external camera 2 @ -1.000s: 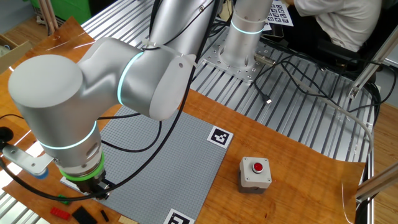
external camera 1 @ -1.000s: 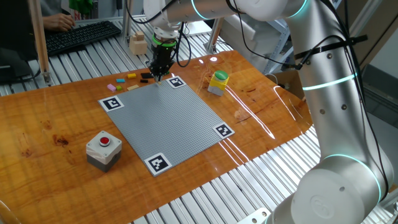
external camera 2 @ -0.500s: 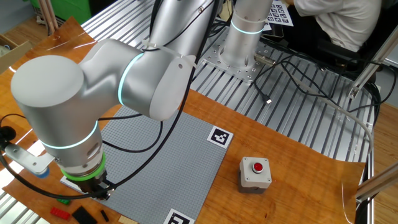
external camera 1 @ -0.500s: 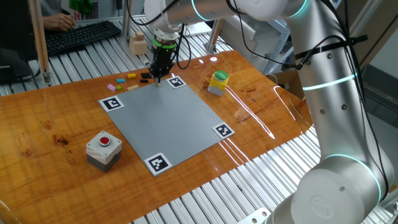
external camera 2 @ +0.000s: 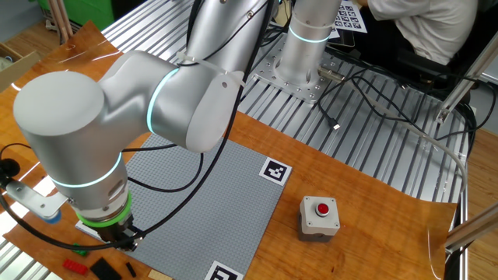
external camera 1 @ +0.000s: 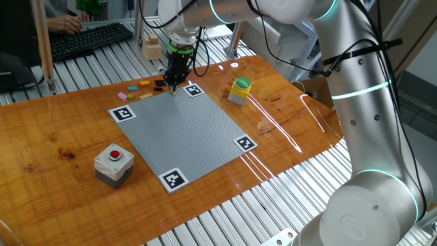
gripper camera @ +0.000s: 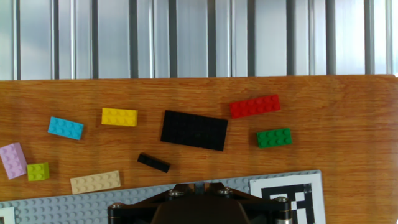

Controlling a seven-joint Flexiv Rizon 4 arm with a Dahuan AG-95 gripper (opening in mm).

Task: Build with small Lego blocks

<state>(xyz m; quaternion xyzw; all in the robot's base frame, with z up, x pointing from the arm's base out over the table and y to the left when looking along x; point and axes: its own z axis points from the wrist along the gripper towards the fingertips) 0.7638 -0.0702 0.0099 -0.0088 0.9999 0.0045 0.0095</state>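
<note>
My gripper (external camera 1: 174, 85) stands upright over the far edge of the grey baseplate (external camera 1: 184, 133), beside a corner marker (gripper camera: 286, 193). Its jaws are shut; a small tan block shows at their tips. In the hand view the gripper (gripper camera: 198, 186) fills the bottom edge. Just beyond it on the wood lie small Lego blocks: cyan (gripper camera: 65, 128), yellow (gripper camera: 119, 117), a black plate (gripper camera: 194, 130), red (gripper camera: 255, 106), green (gripper camera: 274, 137), a thin black one (gripper camera: 153, 163), tan (gripper camera: 95, 182), lilac (gripper camera: 13, 160) and lime (gripper camera: 38, 172). In the other fixed view the gripper (external camera 2: 124, 243) sits near the red block (external camera 2: 75, 265).
A grey box with a red button (external camera 1: 113, 164) stands at the baseplate's near left corner. A yellow container with a green top (external camera 1: 240, 90) is to the right. A pale wooden block (external camera 1: 151, 48) and a keyboard (external camera 1: 89, 37) lie on the metal slats behind.
</note>
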